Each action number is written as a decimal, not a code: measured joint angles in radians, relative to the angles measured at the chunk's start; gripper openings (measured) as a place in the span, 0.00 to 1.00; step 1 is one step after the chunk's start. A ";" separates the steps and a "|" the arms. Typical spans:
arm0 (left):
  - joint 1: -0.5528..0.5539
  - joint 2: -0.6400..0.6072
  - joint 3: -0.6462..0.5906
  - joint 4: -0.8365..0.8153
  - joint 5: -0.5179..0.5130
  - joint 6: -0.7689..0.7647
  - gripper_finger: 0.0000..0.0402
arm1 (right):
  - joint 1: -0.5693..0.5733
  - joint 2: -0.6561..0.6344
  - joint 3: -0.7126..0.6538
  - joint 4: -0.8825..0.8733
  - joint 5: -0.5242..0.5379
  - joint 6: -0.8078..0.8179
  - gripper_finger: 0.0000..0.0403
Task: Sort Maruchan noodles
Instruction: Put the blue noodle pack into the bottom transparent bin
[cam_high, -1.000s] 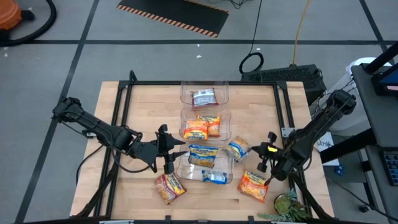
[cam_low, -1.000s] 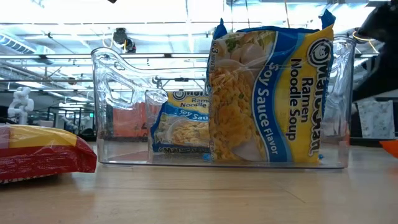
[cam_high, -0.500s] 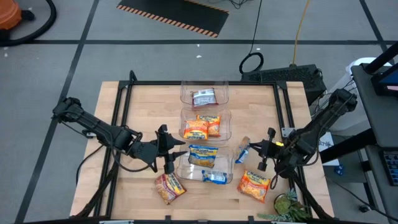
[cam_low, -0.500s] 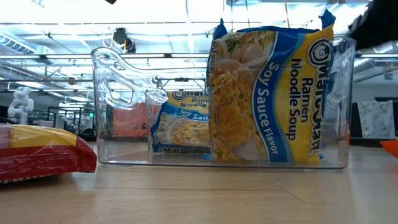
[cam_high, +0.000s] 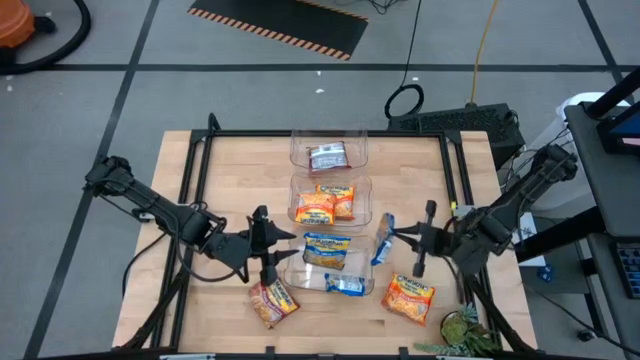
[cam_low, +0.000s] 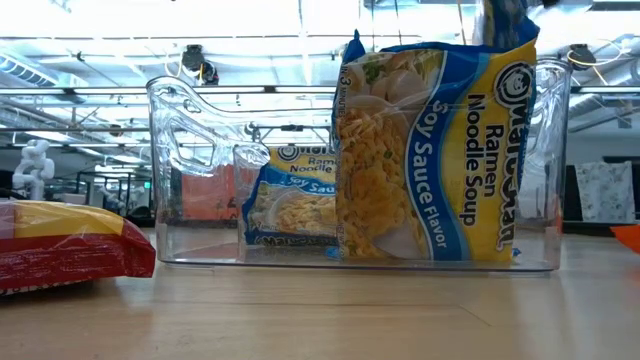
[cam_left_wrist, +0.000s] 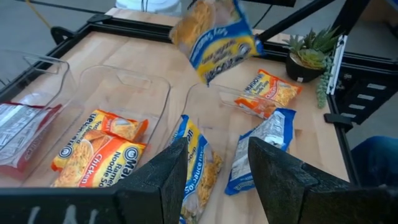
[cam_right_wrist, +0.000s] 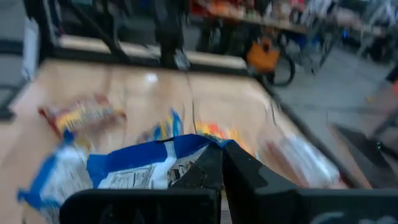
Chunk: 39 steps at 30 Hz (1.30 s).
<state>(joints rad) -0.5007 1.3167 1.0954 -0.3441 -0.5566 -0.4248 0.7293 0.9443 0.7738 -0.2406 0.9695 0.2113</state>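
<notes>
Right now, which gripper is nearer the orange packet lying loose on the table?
Right. The right gripper, shut on a blue packet, hangs just behind the orange packet. The left gripper is across the near bin.

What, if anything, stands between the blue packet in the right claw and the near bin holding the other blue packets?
Nothing visible. The right claw holds the blue packet in the air beside the near bin, whose open top already holds two blue packets. The left claw waits on the bin's other side, off that path.
</notes>
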 joint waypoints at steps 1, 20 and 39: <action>0.000 0.000 0.000 0.000 0.000 0.000 0.44 | -0.003 0.000 0.000 0.061 -0.001 -0.055 0.00; 0.001 0.000 0.000 0.004 -0.001 -0.001 0.44 | -0.242 0.152 0.001 0.623 -0.480 -0.364 0.00; 0.001 0.000 0.000 0.004 -0.001 0.001 0.44 | -0.535 0.358 0.001 0.718 -1.245 -0.304 0.00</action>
<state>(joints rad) -0.4999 1.3167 1.0954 -0.3397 -0.5571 -0.4240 0.1944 1.3025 0.7750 0.4773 -0.2760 -0.0928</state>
